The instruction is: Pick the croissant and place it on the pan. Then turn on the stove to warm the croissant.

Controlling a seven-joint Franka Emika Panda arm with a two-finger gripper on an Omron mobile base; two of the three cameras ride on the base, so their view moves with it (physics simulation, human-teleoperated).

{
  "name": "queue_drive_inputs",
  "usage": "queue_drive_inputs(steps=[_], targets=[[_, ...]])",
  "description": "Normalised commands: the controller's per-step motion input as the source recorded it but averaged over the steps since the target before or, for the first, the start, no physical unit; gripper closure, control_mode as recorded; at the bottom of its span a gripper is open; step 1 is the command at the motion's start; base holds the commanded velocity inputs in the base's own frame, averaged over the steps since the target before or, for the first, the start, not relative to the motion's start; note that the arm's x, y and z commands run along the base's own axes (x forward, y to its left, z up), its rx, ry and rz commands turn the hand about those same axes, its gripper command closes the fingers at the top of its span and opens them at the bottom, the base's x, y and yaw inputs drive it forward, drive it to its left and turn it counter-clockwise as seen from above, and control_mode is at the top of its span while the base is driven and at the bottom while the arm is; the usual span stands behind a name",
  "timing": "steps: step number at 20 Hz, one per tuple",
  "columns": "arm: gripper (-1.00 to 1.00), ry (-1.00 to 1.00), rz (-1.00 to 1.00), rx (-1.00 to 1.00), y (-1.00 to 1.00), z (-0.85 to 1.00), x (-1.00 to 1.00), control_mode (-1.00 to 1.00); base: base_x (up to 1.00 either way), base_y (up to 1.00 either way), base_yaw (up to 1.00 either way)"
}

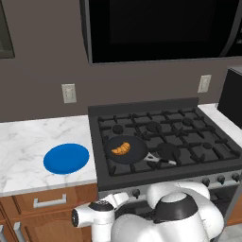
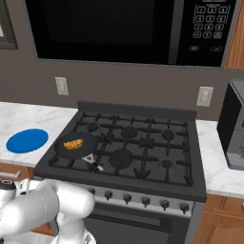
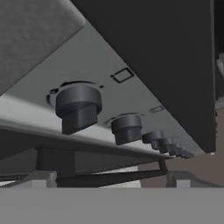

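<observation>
Croissant [image 1: 121, 149], golden-orange and ridged, lies inside the dark round pan [image 1: 133, 154] on the stove [image 1: 189, 137], at its front left burner, up above the gripper. The pan's silver-tipped handle points toward the front edge. From the hand view, the nearest knob [image 3: 78, 106] sits close ahead, more knobs trailing off beyond it. A blue plate [image 1: 66, 158] rests on the marble counter [image 1: 28, 142]. Whether the gripper is spread or closed cannot be told.

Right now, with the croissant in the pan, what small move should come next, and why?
Probably ease the hand forward to the nearest knob. The croissant already lies in the pan on the stove, and that knob sits close ahead, not yet grasped.
</observation>
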Motion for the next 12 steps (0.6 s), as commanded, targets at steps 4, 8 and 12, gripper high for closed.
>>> queue_drive_inputs(steps=[4,8,12], targets=[[-1.0,-0.09,0.12,-0.11,-0.07,0.0,0.0,-1.0,0.0,0.0,0.0],[-1.0,-0.11,0.2,-0.1,-0.13,0.0,-0.01,-1.0,0.0,0.0,0.0],[-1.0,-0.01,0.21,-0.03,-0.13,0.0,-0.01,-1.0,0.0,0.0,0.0]])
